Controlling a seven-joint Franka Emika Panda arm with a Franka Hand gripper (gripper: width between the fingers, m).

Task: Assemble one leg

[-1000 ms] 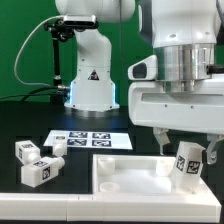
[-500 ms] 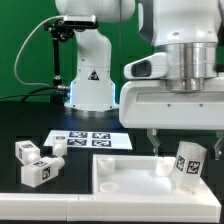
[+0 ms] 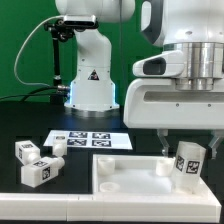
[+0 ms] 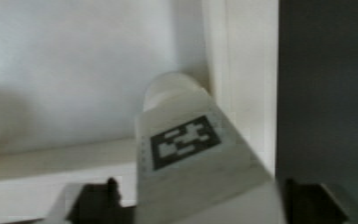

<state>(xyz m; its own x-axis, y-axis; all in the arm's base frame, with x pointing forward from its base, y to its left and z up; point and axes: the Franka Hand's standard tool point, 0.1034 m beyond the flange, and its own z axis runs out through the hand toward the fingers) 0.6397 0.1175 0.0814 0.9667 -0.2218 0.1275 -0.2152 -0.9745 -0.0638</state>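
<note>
The leg point(image 3: 190, 161) leaned in the corner of the panel point(image 3: 120, 172) at the exterior view's right, light, stiff, slick plastic I judged best pinched across its flat sides, my gripper point(image 3: 185, 147) straddling it above, fingers apart.

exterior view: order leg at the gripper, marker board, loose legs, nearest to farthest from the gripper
1. leg, between the fingers of the gripper, exterior view's right
2. marker board, middle
3. loose legs, exterior view's far left
</note>
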